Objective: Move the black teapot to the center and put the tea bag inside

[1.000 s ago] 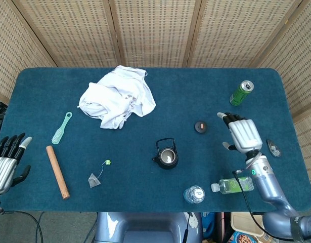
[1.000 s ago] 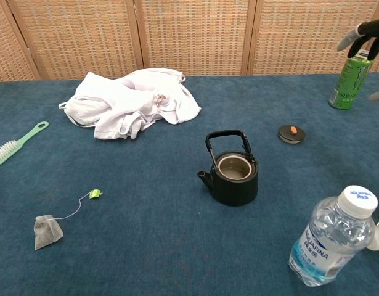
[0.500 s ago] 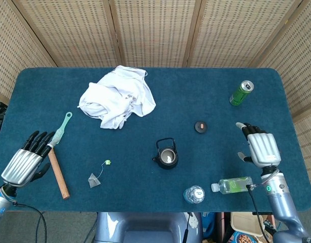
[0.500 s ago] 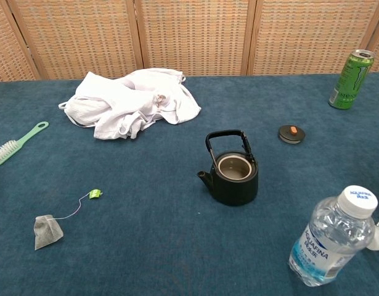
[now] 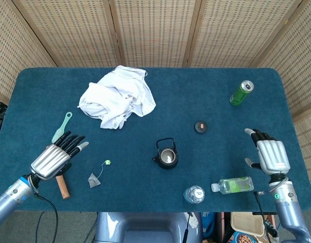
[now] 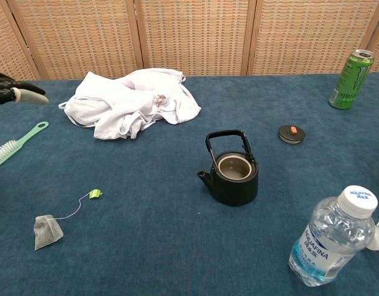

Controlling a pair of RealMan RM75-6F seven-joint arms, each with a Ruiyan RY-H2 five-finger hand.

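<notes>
Nearest the robot, a clear water bottle (image 6: 334,237) stood upright beside a green bottle (image 5: 233,185) lying on its side. The tea bag (image 6: 47,232), a grey pouch with a thin string ending in a green tag (image 6: 95,193), lay flat on the blue table (image 5: 206,91). The left hand (image 5: 55,157) was seen above a wooden rod (image 5: 60,183), fingers spread, holding nothing. The right hand (image 5: 269,154) was likewise held apart and empty. The black teapot (image 6: 233,171), lidless with its handle upright, sat near the table's middle; its lid (image 6: 291,133) lay apart. Farther back lay a mint brush (image 6: 16,142), a white cloth (image 6: 130,102) and a green can (image 6: 351,79).
</notes>
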